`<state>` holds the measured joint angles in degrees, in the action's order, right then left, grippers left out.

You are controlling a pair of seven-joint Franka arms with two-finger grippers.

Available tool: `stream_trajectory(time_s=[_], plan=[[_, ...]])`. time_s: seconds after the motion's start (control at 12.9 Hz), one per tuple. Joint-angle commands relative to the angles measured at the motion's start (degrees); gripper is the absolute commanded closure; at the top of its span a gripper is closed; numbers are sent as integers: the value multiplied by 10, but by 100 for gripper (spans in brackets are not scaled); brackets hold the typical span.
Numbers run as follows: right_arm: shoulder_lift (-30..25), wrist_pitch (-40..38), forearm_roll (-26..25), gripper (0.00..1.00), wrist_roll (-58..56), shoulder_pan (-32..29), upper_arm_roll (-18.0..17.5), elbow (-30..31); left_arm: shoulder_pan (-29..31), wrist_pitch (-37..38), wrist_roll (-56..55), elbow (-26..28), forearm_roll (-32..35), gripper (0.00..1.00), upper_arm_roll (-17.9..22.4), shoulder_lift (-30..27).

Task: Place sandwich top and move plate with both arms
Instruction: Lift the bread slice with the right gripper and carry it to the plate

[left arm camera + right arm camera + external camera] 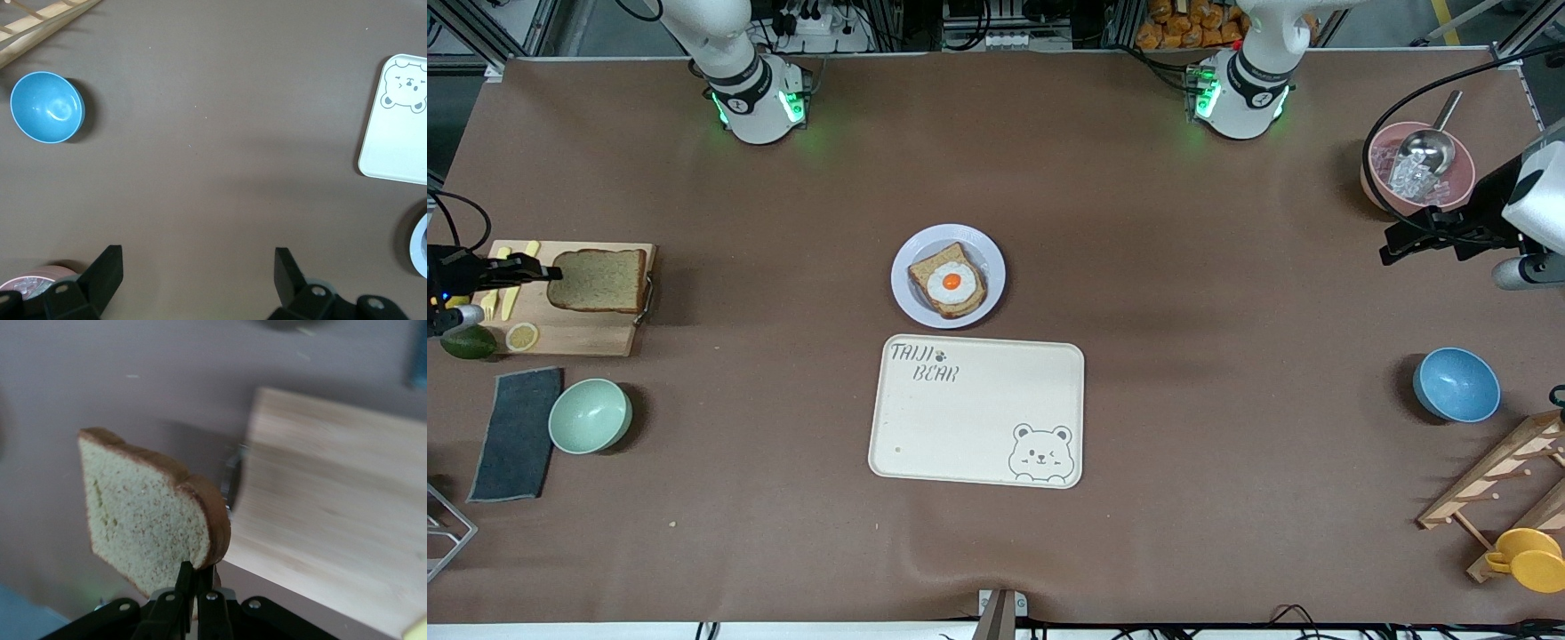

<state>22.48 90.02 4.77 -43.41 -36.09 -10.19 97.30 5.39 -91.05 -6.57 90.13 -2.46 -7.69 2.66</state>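
Note:
My right gripper is shut on the edge of the sandwich top, a brown speckled bread slice, and holds it high above the wooden cutting board. The right wrist view shows the slice pinched in that gripper, clear of the board. The pale plate stands mid-table with an egg-topped bread slice on it. My left gripper is open and empty, over bare table near the pink bowl; the left wrist view shows its fingers spread wide.
The cream bear-print tray lies nearer to the front camera than the plate. A green bowl, grey cloth, avocado and lemon slice lie by the board. A blue bowl and wooden rack stand toward the left arm's end.

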Motion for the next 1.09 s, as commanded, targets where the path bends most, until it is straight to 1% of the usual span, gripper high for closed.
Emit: stream_trajectory(time_s=[0.0, 0.16, 0.23, 0.47, 0.62, 0.78, 1.01], plan=[[-1, -45, 30, 100, -29, 8, -69, -40, -1, -11, 4, 0, -9, 0, 0, 3], [1, -46, 31, 100, -45, 41, -107, -50, -1, -14, 4, 1, -9, 0, 0, 8], [1, -44, 31, 100, -60, 69, -116, -59, 0, -14, 4, 1, -9, 0, 0, 9], [8, -41, 27, 100, -87, 174, -117, -90, 1, -14, 4, 7, -9, 0, 0, 10], [32, -38, 23, 100, -113, 248, -116, -102, 1, -15, 4, 7, -9, 0, 0, 14], [56, -14, 23, 100, -173, 314, -116, -111, 1, -15, 4, 7, -9, 0, 0, 16], [71, 41, 17, 100, -291, 404, -115, -111, 2, -16, 4, 7, -10, 0, 0, 16]])
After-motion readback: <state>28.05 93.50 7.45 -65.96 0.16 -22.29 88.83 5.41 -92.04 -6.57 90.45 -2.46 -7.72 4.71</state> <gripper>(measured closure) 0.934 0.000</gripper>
